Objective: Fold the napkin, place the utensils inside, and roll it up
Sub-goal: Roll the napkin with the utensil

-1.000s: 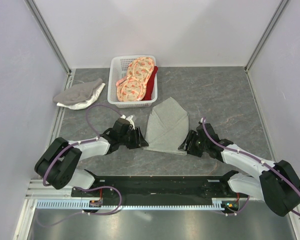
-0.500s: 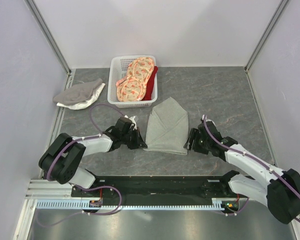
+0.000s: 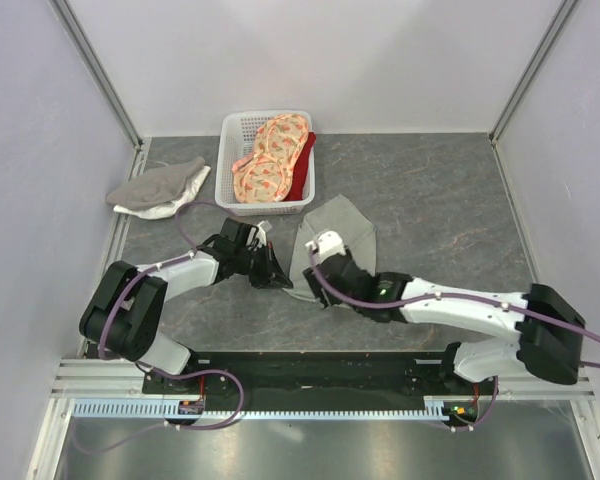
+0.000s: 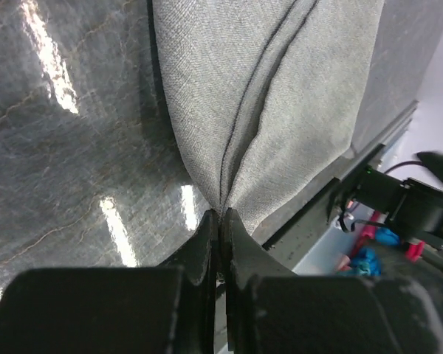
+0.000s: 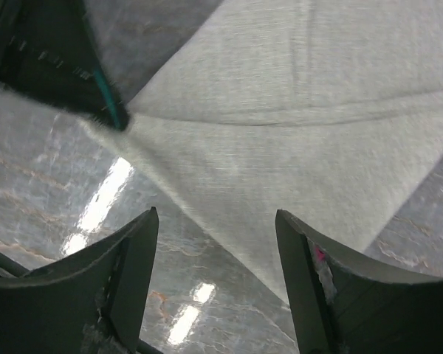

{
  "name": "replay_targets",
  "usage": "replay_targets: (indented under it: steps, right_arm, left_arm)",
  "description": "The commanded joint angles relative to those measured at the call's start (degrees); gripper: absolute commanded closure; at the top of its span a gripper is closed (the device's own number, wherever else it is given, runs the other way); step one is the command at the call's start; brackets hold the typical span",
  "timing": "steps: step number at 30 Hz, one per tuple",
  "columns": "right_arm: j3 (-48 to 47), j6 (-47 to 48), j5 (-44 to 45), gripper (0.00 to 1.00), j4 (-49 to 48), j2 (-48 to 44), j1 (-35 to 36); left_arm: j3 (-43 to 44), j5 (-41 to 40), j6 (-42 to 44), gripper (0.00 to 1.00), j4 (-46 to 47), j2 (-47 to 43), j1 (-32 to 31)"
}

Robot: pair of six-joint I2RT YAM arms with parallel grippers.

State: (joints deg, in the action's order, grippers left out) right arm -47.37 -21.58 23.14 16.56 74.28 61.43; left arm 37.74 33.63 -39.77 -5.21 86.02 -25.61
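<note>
Top view, step: you are in the folding step, I judge. The napkin (image 3: 348,225) lies partly folded mid-table, and no roll has been started.
Top view, left claw: the left claw (image 3: 278,277) is at the napkin's 8 o'clock edge, clamped on the cloth.
Top view, right claw: the right claw (image 3: 315,278) reaches across the napkin's near part toward its 7 o'clock corner. Its arm hides the cloth below it.
Top view, surroundings: a white basket (image 3: 223,190) with patterned cloths (image 3: 270,160) and a red cloth (image 3: 304,168) sits at 11 o'clock, just beside the napkin's far tip. A grey-and-white cloth (image 3: 160,187) lies at 10 o'clock, well apart.
Top view, fork: you cannot see it anywhere here.
Left wrist view, grip: the fingers are pressed together on a pinched ridge of napkin. Creases run away toward 12 o'clock, and bare table (image 4: 74,147) shows at 9 o'clock.
Right wrist view, grip: the fingers stand apart with nothing between them, above the napkin's pointed corner. The left claw's tip is at 10 o'clock.
Next move: lower the right claw onto a free edge and close, then carry the fold over together.
Obstacles: the two claws are close together, so mind a collision. You must also find the fork before loading.
</note>
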Motion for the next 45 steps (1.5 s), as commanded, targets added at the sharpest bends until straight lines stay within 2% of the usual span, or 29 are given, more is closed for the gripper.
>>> replay_targets:
  steps: [1, 8, 16, 22, 35, 38, 41, 42, 45]
  right_arm:
    - [-3.25, 6.29, 10.95, 0.26, -6.18, 6.29, 6.5]
    - [-4.65, 10.42, 18.16, 0.25, -12.15, 14.22, 14.76]
    - [-6.15, 12.36, 22.91, 0.24, -15.76, 22.65, 17.41]
    - [-7.73, 9.29, 33.46, 0.24, -12.0, 28.55, 17.41]
    - [-1.23, 0.32, 36.1, 0.3, -4.25, 27.32, 17.41]
    - [-0.26, -0.65, 36.02, 0.36, -3.38, 27.32, 17.41]
    - [0.09, -1.53, 35.84, 0.47, -2.93, 27.41, 17.5]
    - [0.09, -1.44, 35.84, 0.54, -3.19, 27.5, 17.41]
    - [-0.17, -0.48, 35.14, 0.62, -3.46, 28.28, 17.41]
  left_arm:
    - [2.34, 7.5, 1.27, 0.98, -2.43, 1.08, 1.7]
    - [2.78, 10.05, 0.83, 0.98, -2.7, 1.87, 3.1]
    - [2.87, 11.99, 0.04, 0.98, -2.61, 2.31, 4.42]
    - [2.52, 12.6, 0.04, 0.98, -2.61, 2.49, 5.21]
    - [2.61, 14.27, 0.66, 0.98, -2.61, 3.28, 7.85]
    - [2.52, 14.36, 0.92, 0.98, -2.61, 3.45, 8.2]
    - [2.69, 14.36, 1.1, 0.98, -2.61, 3.81, 8.47]
    - [2.69, 14.36, 1.01, 0.98, -2.61, 4.15, 8.47]
    - [2.87, 14.63, 1.36, 0.98, -2.52, 4.68, 8.47]
